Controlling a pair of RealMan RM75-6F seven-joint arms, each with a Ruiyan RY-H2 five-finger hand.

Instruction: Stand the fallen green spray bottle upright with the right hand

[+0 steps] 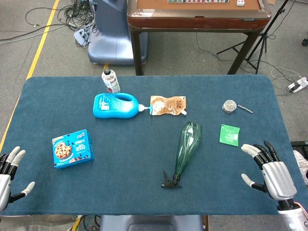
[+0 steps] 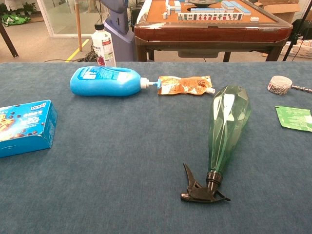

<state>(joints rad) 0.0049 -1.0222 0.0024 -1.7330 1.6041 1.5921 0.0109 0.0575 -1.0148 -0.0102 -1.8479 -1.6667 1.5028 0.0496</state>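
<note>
The green spray bottle (image 1: 186, 147) lies on its side on the blue table, its black trigger head (image 1: 170, 181) pointing toward the front edge and its wide base toward the back. The chest view shows the same green spray bottle (image 2: 227, 124) right of centre, with its trigger head (image 2: 201, 189) near the bottom. My right hand (image 1: 269, 172) hovers at the front right corner, fingers spread and holding nothing, well to the right of the bottle. My left hand (image 1: 8, 173) is at the front left edge, also spread and empty. Neither hand shows in the chest view.
A blue detergent bottle (image 1: 115, 105) lies on its side at the back, beside a brown pouch (image 1: 167, 105). A small upright bottle (image 1: 110, 80) stands behind them. A blue cookie box (image 1: 72, 148) sits at the left, with a green packet (image 1: 229, 134) and a tape roll (image 1: 230, 106) at the right.
</note>
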